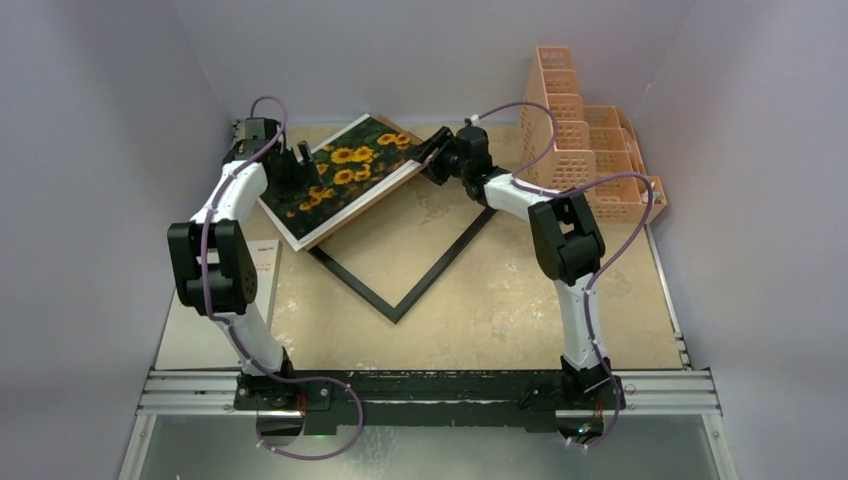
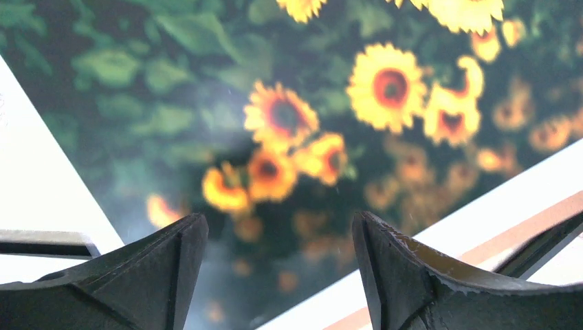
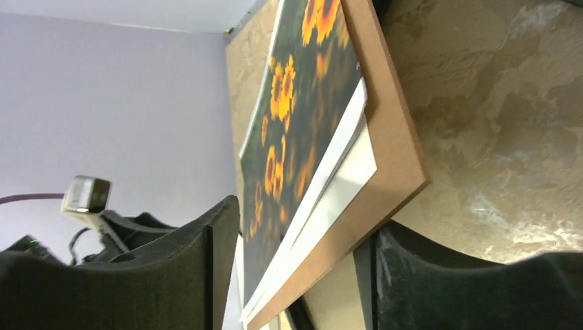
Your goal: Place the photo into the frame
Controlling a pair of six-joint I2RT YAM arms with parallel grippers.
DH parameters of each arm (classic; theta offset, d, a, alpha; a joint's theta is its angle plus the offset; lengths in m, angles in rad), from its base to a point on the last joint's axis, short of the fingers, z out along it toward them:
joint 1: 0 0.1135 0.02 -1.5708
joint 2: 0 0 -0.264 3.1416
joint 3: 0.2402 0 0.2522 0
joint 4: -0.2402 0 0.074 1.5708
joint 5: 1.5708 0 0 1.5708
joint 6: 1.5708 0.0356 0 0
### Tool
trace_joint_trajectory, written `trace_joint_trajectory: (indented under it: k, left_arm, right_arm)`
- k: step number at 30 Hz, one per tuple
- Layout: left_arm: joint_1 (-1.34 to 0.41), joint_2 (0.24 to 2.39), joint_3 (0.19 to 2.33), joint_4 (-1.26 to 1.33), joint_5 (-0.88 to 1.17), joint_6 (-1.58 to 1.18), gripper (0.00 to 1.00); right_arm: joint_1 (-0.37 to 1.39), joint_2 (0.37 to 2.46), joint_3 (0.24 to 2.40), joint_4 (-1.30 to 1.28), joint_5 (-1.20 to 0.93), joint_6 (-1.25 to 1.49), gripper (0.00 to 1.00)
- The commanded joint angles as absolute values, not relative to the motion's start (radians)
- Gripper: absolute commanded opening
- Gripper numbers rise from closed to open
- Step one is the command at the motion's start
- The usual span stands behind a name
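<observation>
L gripper (image 2: 278, 227) wide open, over photo (image 1: 345, 175). R gripper (image 1: 430, 150) jaws parted astride its far-right corner w/ board (image 3: 392, 137) (looks loose, not pinching). Photo's long axis runs near-left to far-right; frame (image 1: 400, 312) lies near-right, partly underneath.

No words or numbers can be read. The white card (image 1: 263, 266) has print too tiny to tell.

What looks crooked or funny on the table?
The photo looks askew: stacked on a brown board, it lies slanted across the far-left part of the black frame, not inside it. In the right wrist view, the layers fan apart at one corner.
</observation>
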State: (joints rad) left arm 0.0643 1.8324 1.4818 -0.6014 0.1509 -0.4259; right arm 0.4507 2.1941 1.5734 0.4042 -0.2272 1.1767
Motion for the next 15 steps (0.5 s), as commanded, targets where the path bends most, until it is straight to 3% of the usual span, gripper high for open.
trace_joint_trajectory:
  k: [1,6,15]
  left_arm:
    - [0.060,1.751,1.441,-0.573,0.157,-0.432,0.80]
    - [0.054,1.735,1.428,-0.580,0.166,-0.423,0.80]
    - [0.021,1.705,1.376,-0.570,0.190,-0.413,0.80]
  right_arm:
    - [0.455,2.198,1.645,0.367,-0.236,1.129,0.69]
    - [0.454,2.134,1.614,0.255,-0.195,1.029,0.83]
    - [0.482,1.956,1.425,0.093,-0.087,0.883,0.84]
